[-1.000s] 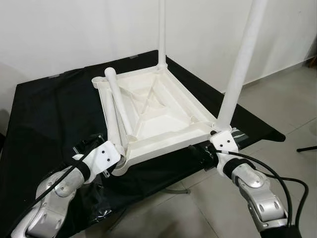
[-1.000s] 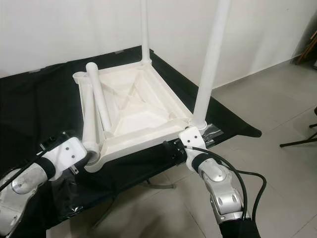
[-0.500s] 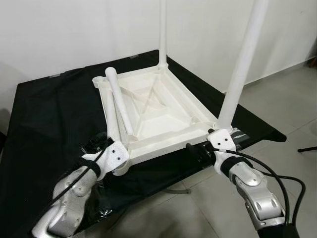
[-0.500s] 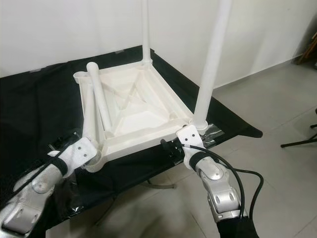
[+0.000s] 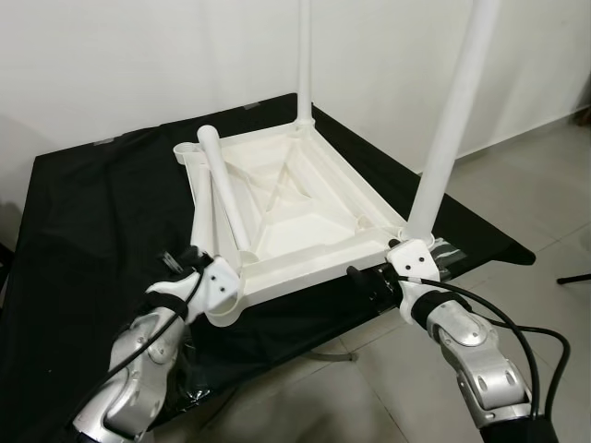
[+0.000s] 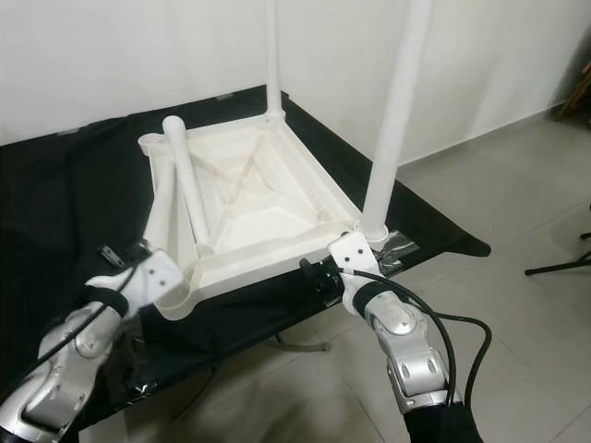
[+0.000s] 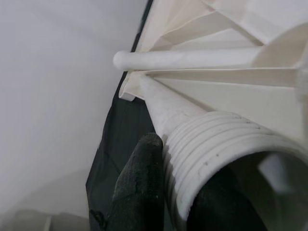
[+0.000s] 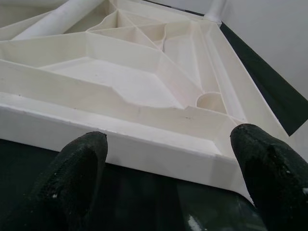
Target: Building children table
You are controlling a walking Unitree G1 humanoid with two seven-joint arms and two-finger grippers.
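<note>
- Since earlier, left claw [image 5: 199, 268] moved in, now pinching the loose leg [image 7: 202, 139], likely for threading.
- Right claw [image 8: 168, 178], spread, braces the tabletop [image 5: 305, 212] at the counter's [image 5: 83, 212] near edge.

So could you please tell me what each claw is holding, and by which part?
The left claw grips a loose white leg at its threaded end; the right claw is open, holding nothing.
</note>
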